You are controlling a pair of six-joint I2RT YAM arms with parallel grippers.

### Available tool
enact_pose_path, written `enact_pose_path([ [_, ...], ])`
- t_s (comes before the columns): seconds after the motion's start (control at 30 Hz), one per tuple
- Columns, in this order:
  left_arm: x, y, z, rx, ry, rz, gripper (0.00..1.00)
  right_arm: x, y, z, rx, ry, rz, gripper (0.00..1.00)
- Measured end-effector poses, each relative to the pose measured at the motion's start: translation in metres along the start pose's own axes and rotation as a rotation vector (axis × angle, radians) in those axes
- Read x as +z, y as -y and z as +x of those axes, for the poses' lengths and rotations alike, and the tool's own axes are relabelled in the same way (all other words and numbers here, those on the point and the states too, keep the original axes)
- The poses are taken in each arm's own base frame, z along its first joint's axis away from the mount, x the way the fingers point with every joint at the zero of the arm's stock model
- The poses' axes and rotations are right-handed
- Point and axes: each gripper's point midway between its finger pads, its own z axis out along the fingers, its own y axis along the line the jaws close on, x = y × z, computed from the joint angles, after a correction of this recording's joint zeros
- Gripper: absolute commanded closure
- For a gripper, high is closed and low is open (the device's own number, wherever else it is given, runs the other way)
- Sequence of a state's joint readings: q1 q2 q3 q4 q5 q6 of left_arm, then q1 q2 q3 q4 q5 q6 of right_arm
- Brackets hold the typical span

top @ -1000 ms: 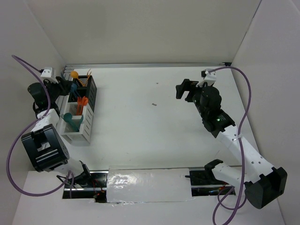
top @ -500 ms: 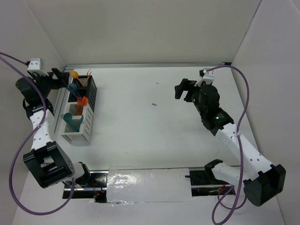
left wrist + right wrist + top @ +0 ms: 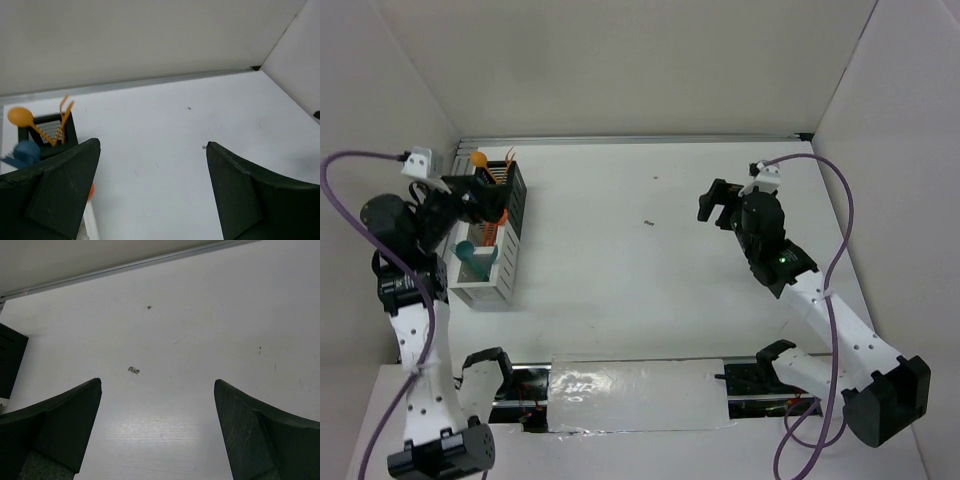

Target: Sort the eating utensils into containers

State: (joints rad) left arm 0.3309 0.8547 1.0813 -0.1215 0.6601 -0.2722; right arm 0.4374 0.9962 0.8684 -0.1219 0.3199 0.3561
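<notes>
The containers (image 3: 488, 275) stand as a joined row at the table's left edge, with a black slatted bin (image 3: 512, 186) at the far end and white ones nearer. Eating utensils stick up from them: an orange spoon (image 3: 478, 158), a red-orange one (image 3: 497, 216) and a teal spoon (image 3: 470, 250). My left gripper (image 3: 483, 201) hovers open and empty over the row. Its wrist view shows the orange spoon (image 3: 20, 116), an orange fork (image 3: 63, 120), a blue utensil (image 3: 25, 152) and the black bin (image 3: 50, 134). My right gripper (image 3: 716, 201) hangs open and empty over bare table at the right.
A small dark speck (image 3: 648, 223) lies mid-table, also seen as a speck (image 3: 133, 370) ahead of the right fingers. White walls close the table at the back and both sides. A metal rail (image 3: 640, 139) runs along the far edge.
My left gripper has opened wide and swung from the far left wall to over the bins, its arm rising. The right arm shifted only slightly.
</notes>
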Motion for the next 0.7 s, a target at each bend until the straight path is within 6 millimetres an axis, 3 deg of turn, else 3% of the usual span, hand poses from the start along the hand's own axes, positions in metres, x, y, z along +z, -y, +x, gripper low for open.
enact_pose_path([
  [0.17,-0.034,0.026,0.051,-0.053,-0.077,0.026,0.0,-0.017,0.011,0.03,0.036,-0.027,-0.001,0.0],
  [0.37,-0.059,0.061,0.118,-0.119,-0.179,0.138,0.0,-0.036,0.033,0.066,0.086,-0.016,0.02,0.0],
  [0.5,-0.067,0.073,0.126,-0.127,-0.194,0.157,0.0,-0.043,0.048,0.098,0.097,-0.045,0.032,0.0],
  [0.7,-0.069,0.066,0.134,-0.173,-0.22,0.074,0.0,-0.049,0.051,0.102,0.141,-0.023,0.03,0.0],
])
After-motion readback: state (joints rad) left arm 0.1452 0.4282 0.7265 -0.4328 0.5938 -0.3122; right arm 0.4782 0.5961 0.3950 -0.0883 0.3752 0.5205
